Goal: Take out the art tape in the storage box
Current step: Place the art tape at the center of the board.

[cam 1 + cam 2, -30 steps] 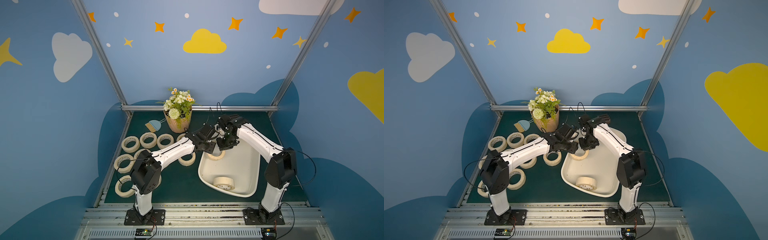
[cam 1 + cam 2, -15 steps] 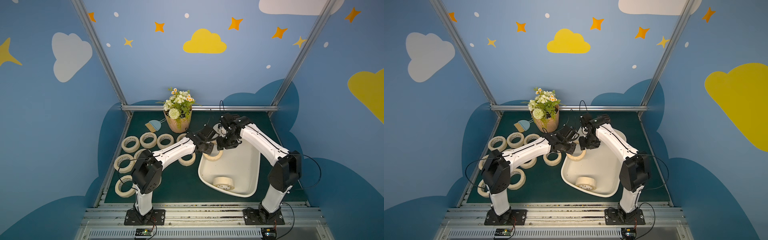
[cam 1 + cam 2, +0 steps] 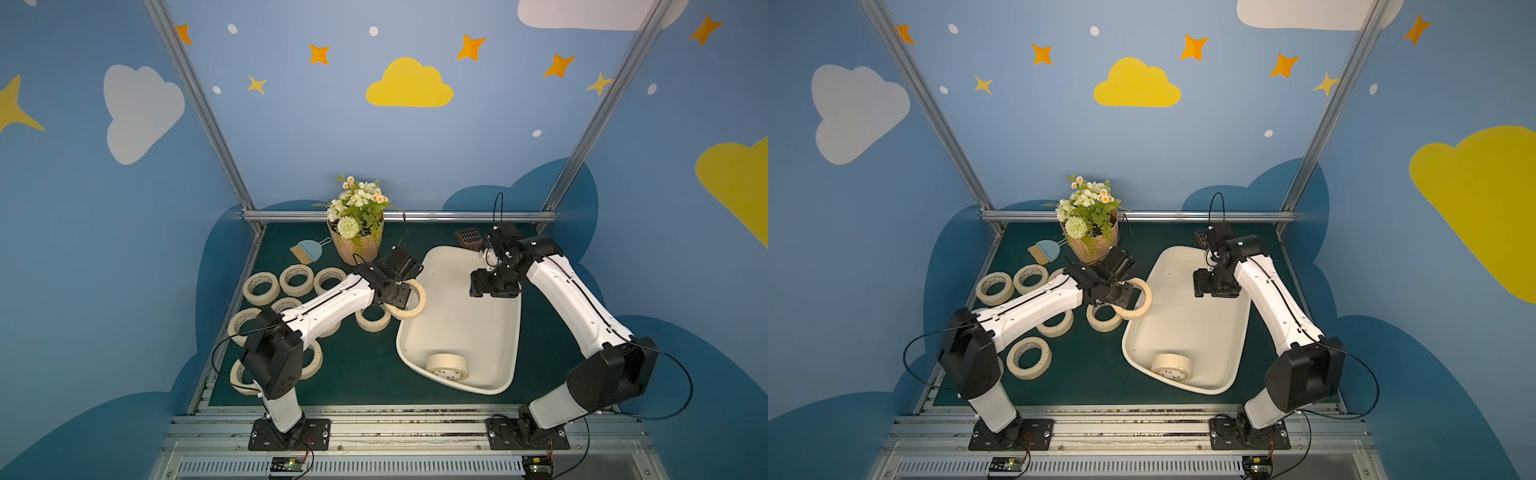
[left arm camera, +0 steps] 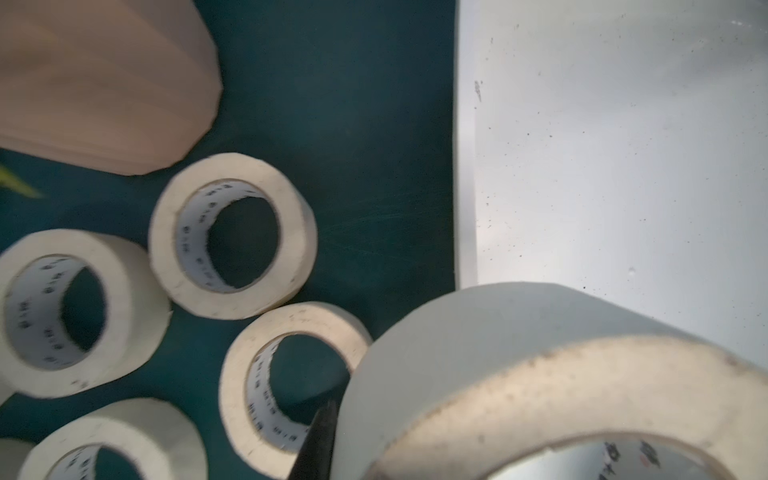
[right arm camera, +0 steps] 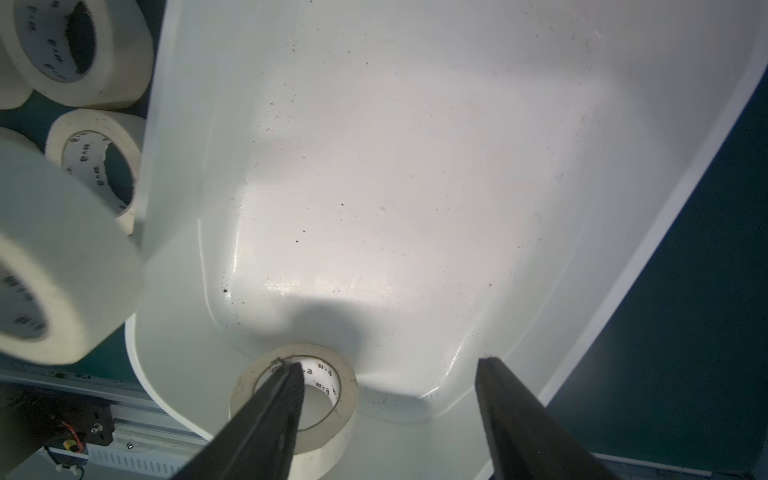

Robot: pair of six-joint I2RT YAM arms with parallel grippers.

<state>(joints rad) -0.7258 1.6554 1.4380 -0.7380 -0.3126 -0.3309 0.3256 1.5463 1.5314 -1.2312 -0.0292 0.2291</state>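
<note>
In both top views the left gripper (image 3: 398, 291) (image 3: 1120, 293) is clamped on the held tape roll (image 3: 418, 307) (image 3: 1145, 306), which sits above the left rim of the storage box (image 3: 457, 324). A lone tape roll (image 3: 448, 366) lies in the box's near corner. Loose tape rolls (image 3: 261, 288) rest on the green bench (image 3: 353, 374). The right gripper (image 3: 494, 286) hangs over the box's far end.

In the left wrist view, the held tape roll (image 4: 519, 374) fills the foreground, with the flowerpot (image 4: 104, 83) beyond the loose rolls.

In the right wrist view, the right gripper (image 5: 390, 365) stands wide apart and empty above the lone tape roll (image 5: 345, 395).
</note>
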